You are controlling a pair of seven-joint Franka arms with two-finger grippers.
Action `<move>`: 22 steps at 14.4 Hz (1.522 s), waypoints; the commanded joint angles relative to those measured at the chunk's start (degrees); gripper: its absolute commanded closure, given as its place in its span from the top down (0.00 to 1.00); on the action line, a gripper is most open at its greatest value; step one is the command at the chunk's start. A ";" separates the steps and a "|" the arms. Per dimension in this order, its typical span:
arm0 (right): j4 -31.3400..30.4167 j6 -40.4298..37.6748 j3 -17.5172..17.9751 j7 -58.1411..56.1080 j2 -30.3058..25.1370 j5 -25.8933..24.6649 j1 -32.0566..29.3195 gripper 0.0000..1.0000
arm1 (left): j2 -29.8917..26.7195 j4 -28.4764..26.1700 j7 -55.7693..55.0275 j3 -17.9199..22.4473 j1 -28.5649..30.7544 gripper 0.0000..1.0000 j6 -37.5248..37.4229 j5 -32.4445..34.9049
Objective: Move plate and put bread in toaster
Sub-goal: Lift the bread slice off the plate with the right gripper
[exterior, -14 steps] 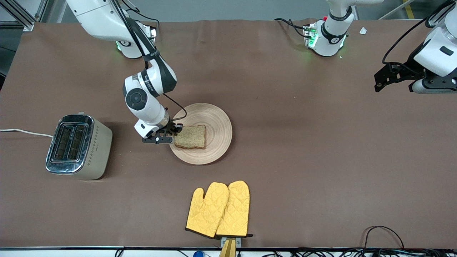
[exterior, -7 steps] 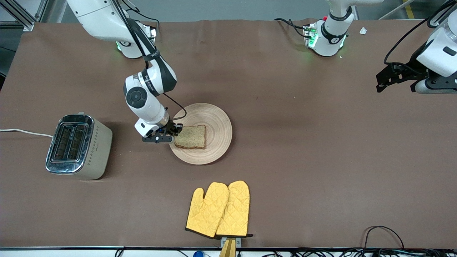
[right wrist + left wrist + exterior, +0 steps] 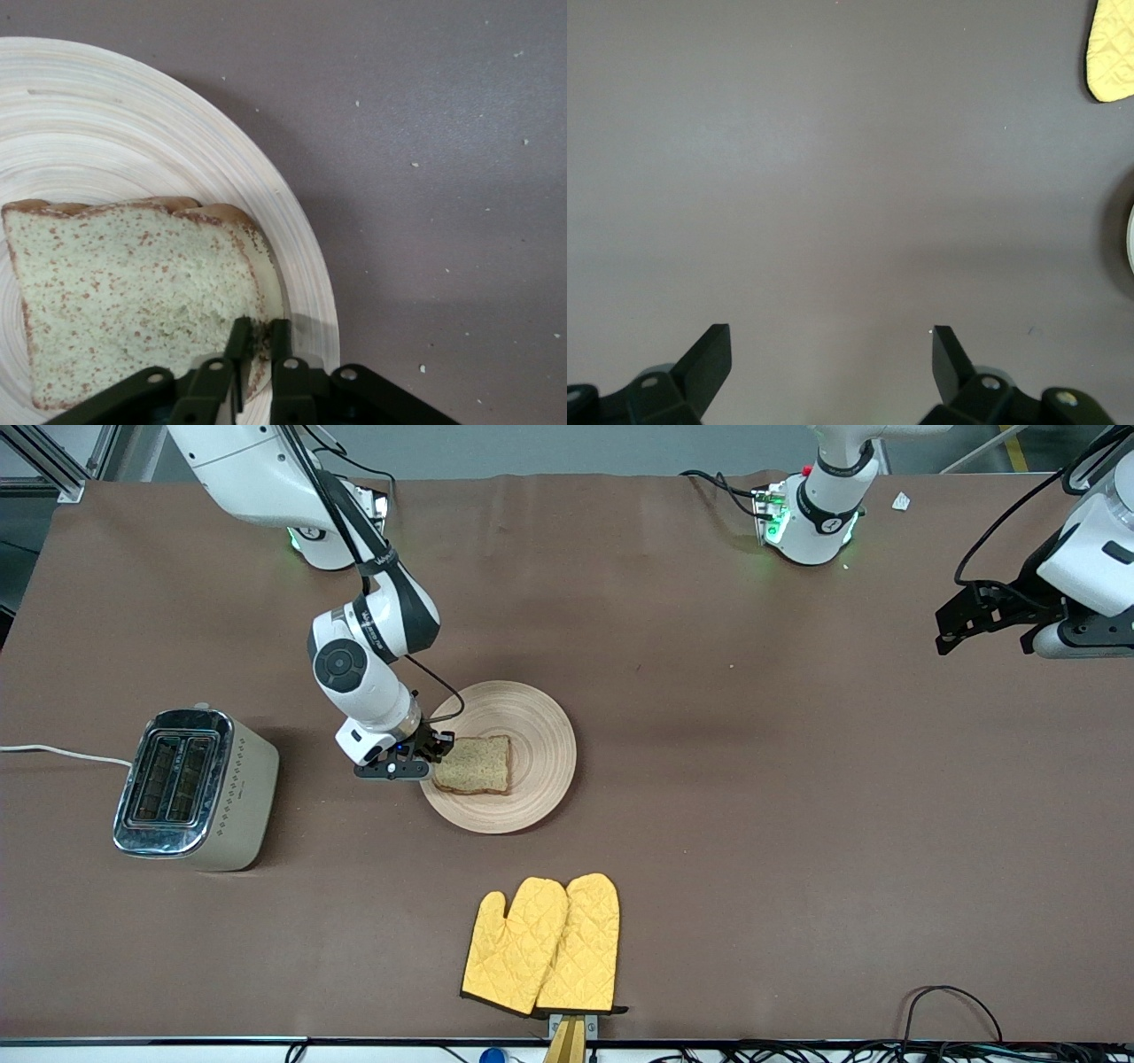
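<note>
Two arms in the front view. right gripper [image 3: 436, 759] is down at the plate [image 3: 540, 731], at the rim toward the toaster [image 3: 193, 788], fingers pinched onto the edge of the bread [image 3: 474, 765]. Bread lies flat on the plate, on the part nearest the gripper. Toaster stands well apart from the gripper, toward the right arm's end of the table, slots up, white cord [image 3: 62, 754] trailing off the edge. Yellow oven mitts [image 3: 542, 948] lie nearer the camera than the plate. left gripper [image 3: 961, 616] hangs over bare table at the left arm's end, waiting.

Left wrist view: fingers [image 3: 709, 354] spread wide, nothing between them, only brown table [image 3: 833, 177] below; mitt corner [image 3: 1112, 49] at the frame edge.

Right wrist view: fingers [image 3: 237, 341] nearly together, clamped on the bread's [image 3: 133, 301] crust edge, just inside the plate's [image 3: 106, 124] rim.
</note>
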 commanded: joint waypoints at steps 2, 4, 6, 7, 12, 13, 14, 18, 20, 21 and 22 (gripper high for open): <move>-3.33 2.63 -0.12 1.25 -1.21 -0.76 0.48 0.04 | 0.47 1.12 0.18 -0.21 0.00 1.00 -0.06 1.33; -3.33 2.46 -0.12 1.25 -1.21 -0.84 0.48 0.01 | 0.47 1.03 0.19 -0.21 -0.09 1.00 -0.06 1.33; -3.25 1.67 -0.03 1.25 -1.21 -0.76 0.39 0.00 | 0.47 0.94 0.18 -0.21 -0.17 1.00 -0.06 1.25; -2.81 0.10 -0.11 1.17 -1.38 -0.75 0.30 0.00 | 0.39 0.94 0.18 -0.30 -0.17 1.00 -0.06 1.25; 2.29 -11.78 -0.12 1.25 -3.13 -0.75 -0.23 0.00 | 0.47 0.94 0.18 -0.30 -0.09 1.00 -0.06 1.24; 2.29 -12.74 -0.12 1.25 -3.66 -0.75 -0.31 0.00 | 0.47 0.94 0.18 -0.30 -0.09 1.00 -0.06 1.25; 2.55 -14.14 -0.20 1.25 -4.36 -0.75 -0.31 0.00 | 0.47 1.03 0.18 -0.21 0.00 1.00 -0.15 1.25; 5.19 -18.46 -1.34 0.99 -6.74 -1.10 -0.49 0.00 | 0.47 1.12 0.19 -0.21 0.00 1.00 -0.06 1.25; 6.06 -19.94 -2.22 0.82 -8.40 -2.50 -0.49 0.00 | 0.47 1.03 0.18 -0.21 0.00 1.00 -0.06 1.25; 8.59 -23.52 -2.49 0.81 -9.11 -5.04 -0.40 0.00 | 0.47 1.03 0.18 -0.21 0.00 1.00 -0.06 1.25; 12.71 -29.13 -2.49 1.25 -9.12 -7.06 -0.40 0.00 | 0.47 1.03 0.18 -0.30 0.00 1.00 -0.06 1.25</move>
